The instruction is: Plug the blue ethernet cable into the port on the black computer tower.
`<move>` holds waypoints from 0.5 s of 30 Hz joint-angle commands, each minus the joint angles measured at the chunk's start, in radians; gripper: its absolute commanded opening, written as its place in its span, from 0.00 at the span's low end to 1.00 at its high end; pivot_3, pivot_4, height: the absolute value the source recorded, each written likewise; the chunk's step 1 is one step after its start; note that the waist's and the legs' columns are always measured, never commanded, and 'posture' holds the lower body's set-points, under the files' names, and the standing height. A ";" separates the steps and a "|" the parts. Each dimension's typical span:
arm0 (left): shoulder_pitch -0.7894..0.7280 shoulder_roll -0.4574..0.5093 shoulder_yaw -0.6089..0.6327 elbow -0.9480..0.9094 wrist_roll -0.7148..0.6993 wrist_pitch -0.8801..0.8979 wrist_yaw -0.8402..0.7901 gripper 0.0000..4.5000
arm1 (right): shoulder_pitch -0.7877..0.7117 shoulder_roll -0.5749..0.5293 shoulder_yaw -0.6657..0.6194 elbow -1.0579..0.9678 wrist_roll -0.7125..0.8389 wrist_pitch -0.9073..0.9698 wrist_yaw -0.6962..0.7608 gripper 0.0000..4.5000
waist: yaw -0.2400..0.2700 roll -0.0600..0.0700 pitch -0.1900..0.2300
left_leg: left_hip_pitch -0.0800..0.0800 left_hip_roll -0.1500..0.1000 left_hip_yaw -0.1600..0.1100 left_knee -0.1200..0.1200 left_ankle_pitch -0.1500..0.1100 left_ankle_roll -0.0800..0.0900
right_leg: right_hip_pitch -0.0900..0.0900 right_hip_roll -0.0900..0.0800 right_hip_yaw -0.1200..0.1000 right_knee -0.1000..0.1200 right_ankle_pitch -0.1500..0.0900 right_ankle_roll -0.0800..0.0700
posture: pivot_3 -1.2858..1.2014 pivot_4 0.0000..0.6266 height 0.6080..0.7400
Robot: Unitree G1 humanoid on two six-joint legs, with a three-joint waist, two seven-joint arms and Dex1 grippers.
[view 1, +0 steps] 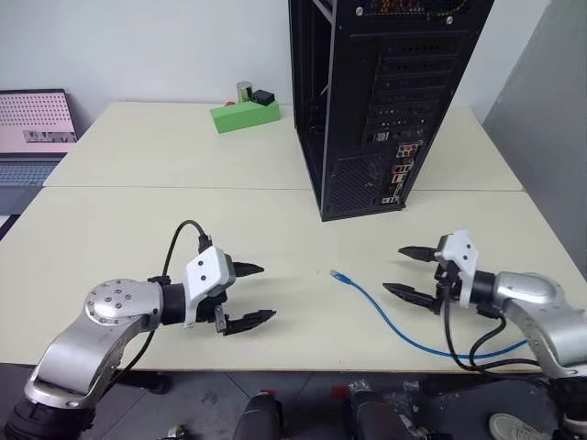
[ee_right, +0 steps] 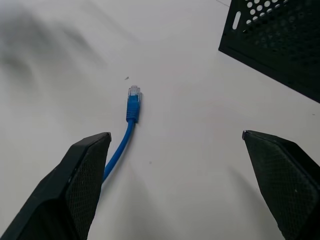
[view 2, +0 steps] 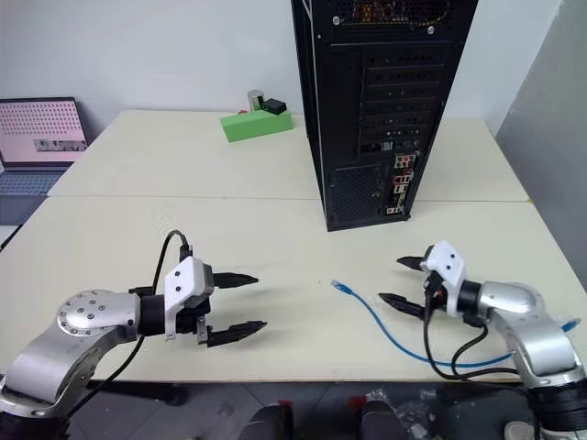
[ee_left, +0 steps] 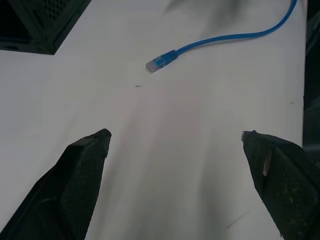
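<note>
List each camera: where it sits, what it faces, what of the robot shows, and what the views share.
Head stereo pair: looks forward and down over the table; left gripper and right gripper both open.
Left wrist: looks along its fingers at the blue ethernet cable.
Right wrist: along its fingers at the cable's plug.
Shared: cable and black computer tower.

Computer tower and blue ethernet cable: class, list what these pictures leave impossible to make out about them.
- Black computer tower: its top is cut off by the upper edge in both eye views.
- Its rear ports: too small to tell which is the ethernet socket.
- Blue ethernet cable: a stretch of it is hidden behind the right arm.
- Its plug: latch side not visible.
</note>
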 commanded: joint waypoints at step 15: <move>-0.046 -0.004 -0.061 0.024 0.030 -0.105 -0.066 1.00 | -0.129 0.199 0.207 0.166 -0.211 -0.082 -0.093 0.95 | 0.000 0.000 0.000 | 0.000 0.000 0.000 0.000 0.000 0.000 | 0.000 0.001 0.000 0.000 0.000 0.000 | 0.52 0.24 1.00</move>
